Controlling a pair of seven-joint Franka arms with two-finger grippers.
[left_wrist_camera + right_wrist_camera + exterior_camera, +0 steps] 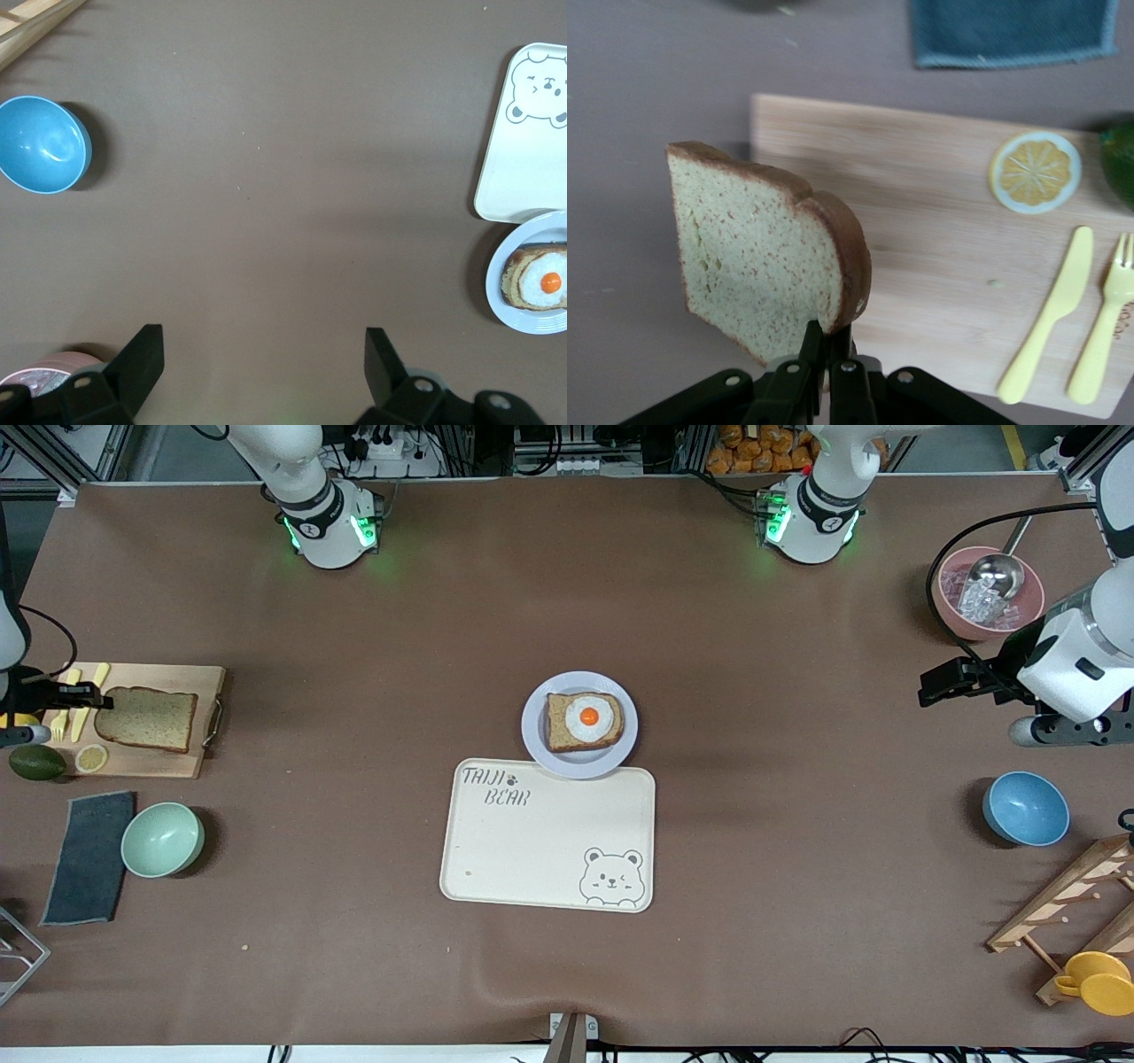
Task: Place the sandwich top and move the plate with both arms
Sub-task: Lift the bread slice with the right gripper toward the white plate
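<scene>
Wholemeal sandwich top (766,252) pinched by one crust edge in the right gripper (828,354), lifted over the wooden cutting board (190,682) at the right arm's end of the table. Grasp done; carry and placing not yet done. Waiting on the plate (579,724) at mid-table, touching the bear-printed tray (549,841): the egg-topped slice (585,721). Plate move with both arms also left to do. Left gripper (264,350) spread wide and empty, hovering over bare table near the blue bowl (1025,808), waiting.
</scene>
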